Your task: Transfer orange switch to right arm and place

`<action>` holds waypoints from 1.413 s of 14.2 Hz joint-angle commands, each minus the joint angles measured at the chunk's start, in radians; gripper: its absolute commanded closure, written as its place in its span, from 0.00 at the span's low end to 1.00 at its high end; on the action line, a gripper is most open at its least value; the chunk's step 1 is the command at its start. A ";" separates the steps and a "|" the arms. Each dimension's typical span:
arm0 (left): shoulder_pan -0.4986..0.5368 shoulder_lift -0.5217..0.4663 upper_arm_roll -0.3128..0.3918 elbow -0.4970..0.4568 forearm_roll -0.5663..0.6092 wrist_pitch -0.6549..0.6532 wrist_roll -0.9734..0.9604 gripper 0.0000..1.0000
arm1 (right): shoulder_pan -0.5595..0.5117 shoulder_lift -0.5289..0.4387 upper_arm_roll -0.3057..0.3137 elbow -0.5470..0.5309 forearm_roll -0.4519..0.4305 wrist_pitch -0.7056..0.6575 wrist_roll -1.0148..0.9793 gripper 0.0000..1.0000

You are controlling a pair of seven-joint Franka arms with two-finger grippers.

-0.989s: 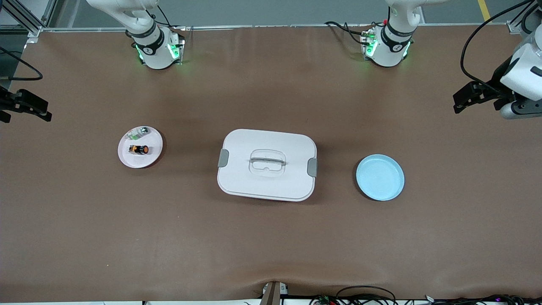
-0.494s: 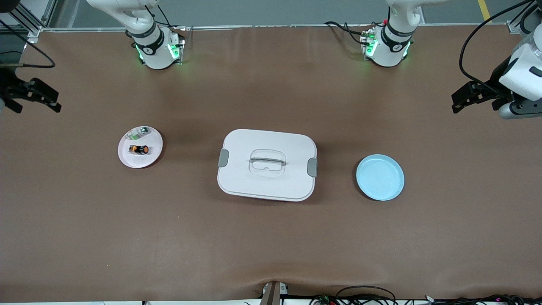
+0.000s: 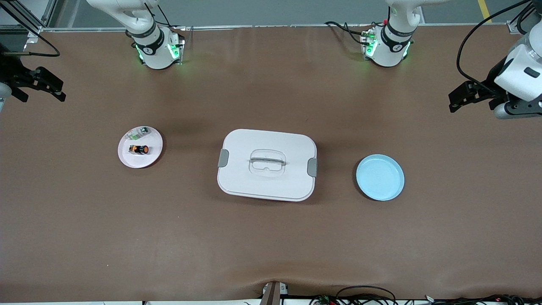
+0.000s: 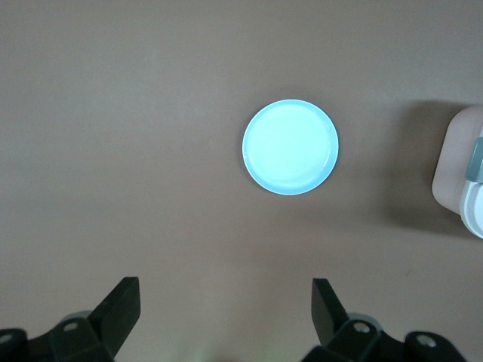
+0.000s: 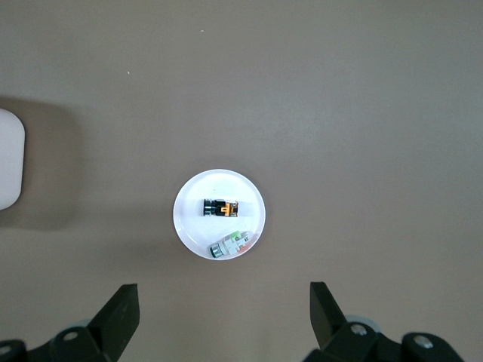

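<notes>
Both arms are cut off at the picture's edges, the left gripper [image 3: 459,96] and right gripper [image 3: 40,84] spread wide and empty, while the orange switch [image 3: 138,149] lies on the white plate [image 3: 154,154], lengthwise toward the white box [image 3: 266,164], black end nearest it.

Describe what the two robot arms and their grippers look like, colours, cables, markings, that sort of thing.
Both arms are white and jointed, with black bands at the joints. The left arm and right arm each show green lights glowing at the base and a small round mark on the band. Black cables trail from both. The left gripper and right gripper are black, each with two angular jaws.
</notes>
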 commanded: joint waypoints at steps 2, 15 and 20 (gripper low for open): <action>0.003 -0.004 -0.007 0.029 -0.016 -0.015 0.024 0.00 | -0.018 0.060 0.007 0.097 0.014 -0.045 0.013 0.00; 0.005 -0.004 -0.008 0.040 -0.019 -0.026 0.024 0.00 | -0.018 0.111 0.007 0.181 0.013 -0.094 0.011 0.00; 0.006 -0.004 -0.008 0.049 -0.037 -0.038 0.024 0.00 | -0.019 0.113 0.007 0.186 0.013 -0.094 0.010 0.00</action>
